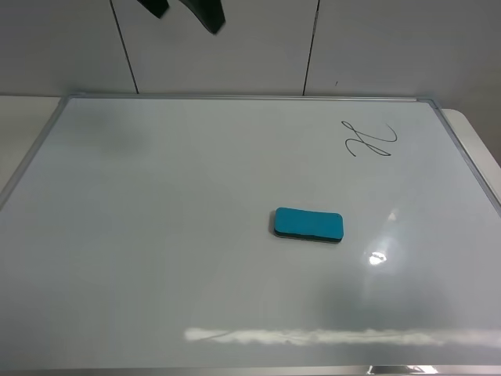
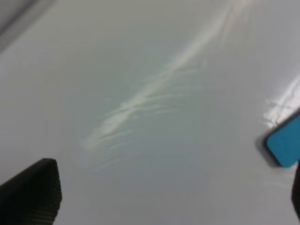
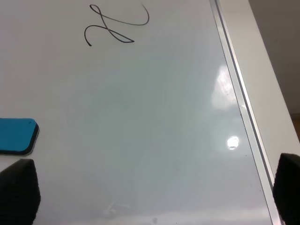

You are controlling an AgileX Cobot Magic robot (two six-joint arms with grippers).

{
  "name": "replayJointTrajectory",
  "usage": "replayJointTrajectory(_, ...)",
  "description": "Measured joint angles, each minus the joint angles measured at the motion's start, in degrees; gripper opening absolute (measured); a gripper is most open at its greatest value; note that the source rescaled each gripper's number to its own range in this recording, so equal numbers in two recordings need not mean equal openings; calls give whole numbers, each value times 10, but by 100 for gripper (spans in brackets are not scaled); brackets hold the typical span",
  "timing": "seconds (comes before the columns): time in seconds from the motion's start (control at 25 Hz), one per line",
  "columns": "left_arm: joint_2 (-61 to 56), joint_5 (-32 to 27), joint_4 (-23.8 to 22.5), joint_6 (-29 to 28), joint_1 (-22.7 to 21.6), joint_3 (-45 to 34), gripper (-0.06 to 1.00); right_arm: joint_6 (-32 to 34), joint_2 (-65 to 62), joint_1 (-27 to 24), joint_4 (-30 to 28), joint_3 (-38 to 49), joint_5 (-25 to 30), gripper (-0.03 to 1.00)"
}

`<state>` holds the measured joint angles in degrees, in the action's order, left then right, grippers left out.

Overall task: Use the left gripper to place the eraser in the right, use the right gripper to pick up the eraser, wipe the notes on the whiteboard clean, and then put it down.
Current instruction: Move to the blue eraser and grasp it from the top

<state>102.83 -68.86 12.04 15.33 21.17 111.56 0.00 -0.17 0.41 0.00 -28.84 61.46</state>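
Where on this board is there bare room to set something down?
The whole left half of the whiteboard is bare, from its left edge to the eraser. The near strip in front of the eraser is free too. Only the eraser near the middle and the notes in the far right corner take up room.

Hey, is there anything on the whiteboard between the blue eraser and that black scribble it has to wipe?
Nothing visible does. The eraser lies flat on the whiteboard, apart from the notes, with only bare glossy board between them.
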Motion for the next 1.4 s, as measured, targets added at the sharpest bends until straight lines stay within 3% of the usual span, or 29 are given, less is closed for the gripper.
replayJointTrajectory(0.36, -261, -1, -3, -15, -237, -47, 100, 0, 0, 0, 0, 0, 0, 100)
replayJointTrajectory(0.52, -405, -1, -44, -14, -290, -125, 100, 0, 0, 0, 0, 0, 0, 100)
replayJointTrajectory(0.68, -571, -1, -120, -25, -292, -252, 100, 0, 0, 0, 0, 0, 0, 100)
replayJointTrajectory(0.84, -734, -1, -164, -74, -289, -395, 100, 0, 0, 0, 0, 0, 0, 100)
replayJointTrajectory(1.0, -848, -2, -170, -111, -248, -538, 100, 0, 0, 0, 0, 0, 0, 100)
replayJointTrajectory(1.2, -916, 24, -173, -206, -178, -678, 100, 0, 0, 0, 0, 0, 0, 100)
replayJointTrajectory(1.4, -933, 63, -181, -239, -169, -812, 100, 0, 0, 0, 0, 0, 0, 100)
